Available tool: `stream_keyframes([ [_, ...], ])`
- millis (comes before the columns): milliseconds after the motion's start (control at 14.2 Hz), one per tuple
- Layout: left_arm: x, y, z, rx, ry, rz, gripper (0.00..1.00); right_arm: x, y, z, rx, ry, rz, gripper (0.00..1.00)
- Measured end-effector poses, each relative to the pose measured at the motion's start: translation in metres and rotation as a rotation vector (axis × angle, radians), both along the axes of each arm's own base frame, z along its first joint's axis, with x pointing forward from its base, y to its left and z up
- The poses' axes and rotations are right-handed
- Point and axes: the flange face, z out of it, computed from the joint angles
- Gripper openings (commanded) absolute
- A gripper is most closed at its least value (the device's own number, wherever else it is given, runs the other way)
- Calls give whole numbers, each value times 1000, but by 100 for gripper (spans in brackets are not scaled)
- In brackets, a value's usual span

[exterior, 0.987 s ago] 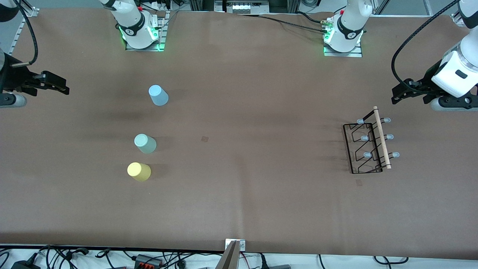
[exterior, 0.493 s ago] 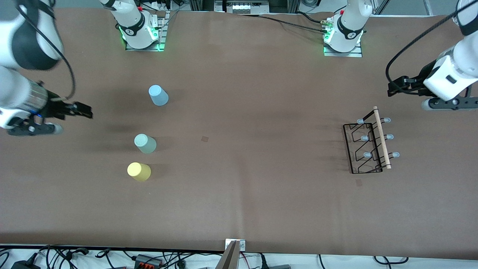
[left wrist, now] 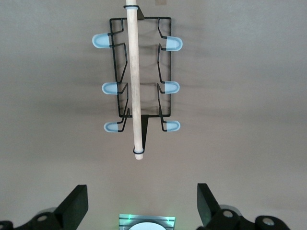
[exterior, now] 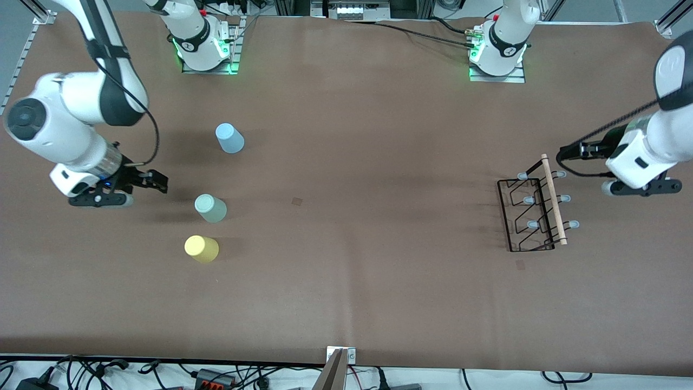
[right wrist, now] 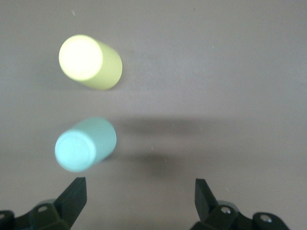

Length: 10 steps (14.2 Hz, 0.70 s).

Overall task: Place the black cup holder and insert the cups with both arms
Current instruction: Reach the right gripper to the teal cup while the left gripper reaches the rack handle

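- A robotics lab.
- Two white jointed robot arms are bolted on metal base plates with green lights.
- A wide worktop under plain brown sheeting.
- Loose black cables and power adapters lie along its edge; aluminium framing stands at the corners.

The right gripper is hanging well above the table with fingers spread wide; the left gripper is hanging higher still, fingers wide apart.

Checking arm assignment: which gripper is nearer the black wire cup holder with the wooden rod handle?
Left. The left gripper hovers beside the cup holder; the right gripper is by the mint green cup.
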Motion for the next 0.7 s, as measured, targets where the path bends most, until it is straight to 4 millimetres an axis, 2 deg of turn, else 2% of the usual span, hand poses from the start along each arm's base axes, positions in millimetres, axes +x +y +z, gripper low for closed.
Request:
stream_keyframes([
  [141,7,5,-20,-3,18,-1,100,-2,8,-29,8,-31,-27,100],
  [282,14,15,-37,18,3,1,100,-1,24,-47,19,-55,-57,100],
  [493,21,19,-69,44,-71,-18,100,0,53,-56,32,-84,-59,100],
  [564,21,18,-81,43,-92,-26,99,0,57,-56,34,-88,-60,100],
  [705,19,14,-102,36,-132,-56,92,1,58,-56,36,-96,-62,100],
])
